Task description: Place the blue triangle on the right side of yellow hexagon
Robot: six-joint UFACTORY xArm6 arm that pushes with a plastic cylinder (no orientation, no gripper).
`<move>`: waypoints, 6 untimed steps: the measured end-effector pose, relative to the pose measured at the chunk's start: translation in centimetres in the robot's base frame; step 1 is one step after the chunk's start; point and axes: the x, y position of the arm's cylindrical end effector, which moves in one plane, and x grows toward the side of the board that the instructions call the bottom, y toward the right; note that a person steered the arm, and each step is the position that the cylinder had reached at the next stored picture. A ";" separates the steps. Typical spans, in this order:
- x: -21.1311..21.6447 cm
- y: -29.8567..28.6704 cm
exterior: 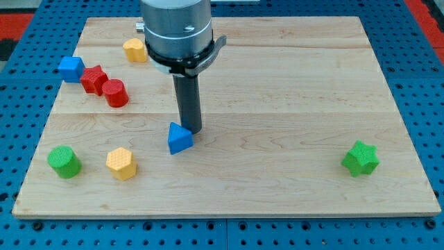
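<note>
The blue triangle (179,138) lies left of the board's middle. The yellow hexagon (121,163) sits to its lower left, near the view's bottom. My tip (192,131) stands just right of and slightly above the blue triangle, touching or almost touching its upper right edge. The dark rod rises from there to the grey arm head at the view's top.
A green cylinder (64,162) is left of the yellow hexagon. A blue cube (71,69), a red star (93,79) and a red cylinder (115,93) cluster at upper left. Another yellow block (135,50) sits by the arm head. A green star (361,158) is at right. The wooden board (277,83) rests on a blue pegboard.
</note>
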 end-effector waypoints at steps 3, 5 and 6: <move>0.3 -2.6; 2.4 -3.3; 3.9 -2.9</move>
